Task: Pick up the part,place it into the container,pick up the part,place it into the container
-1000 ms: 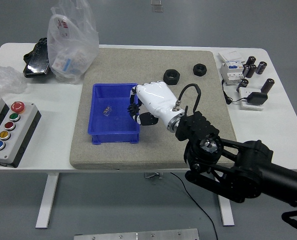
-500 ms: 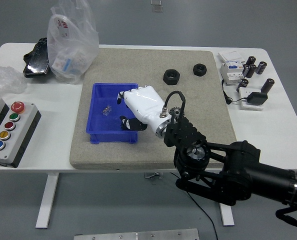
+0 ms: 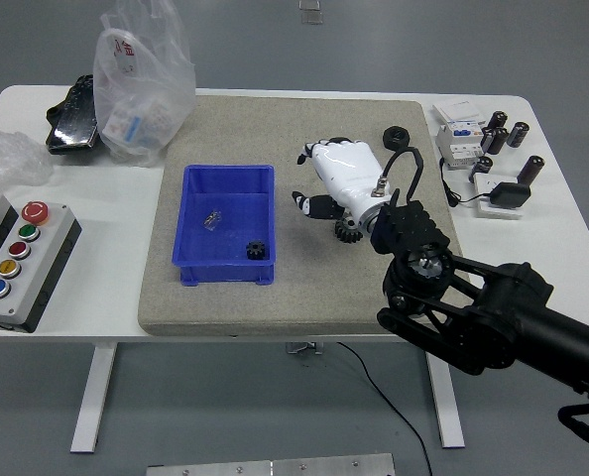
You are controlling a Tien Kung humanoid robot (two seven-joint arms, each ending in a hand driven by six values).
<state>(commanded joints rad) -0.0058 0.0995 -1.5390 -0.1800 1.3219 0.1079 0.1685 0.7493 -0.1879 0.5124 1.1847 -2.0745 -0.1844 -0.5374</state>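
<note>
Black part [image 3: 256, 250] lies in blue container [image 3: 197, 270], well left of right hand's [image 3: 342, 178] loose, empty fingers [image 3: 307, 203]

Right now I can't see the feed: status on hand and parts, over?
Right hand open, over the mat near one black nut. One small black gear in the blue bin. Another gear under the wrist. Left arm out of view.

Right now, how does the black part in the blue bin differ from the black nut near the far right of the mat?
The black part lies inside the blue bin; the black nut sits on the grey mat. The part looks toothed and smaller; the nut is smooth-sided with a clear centre hole. Both are black.
</note>
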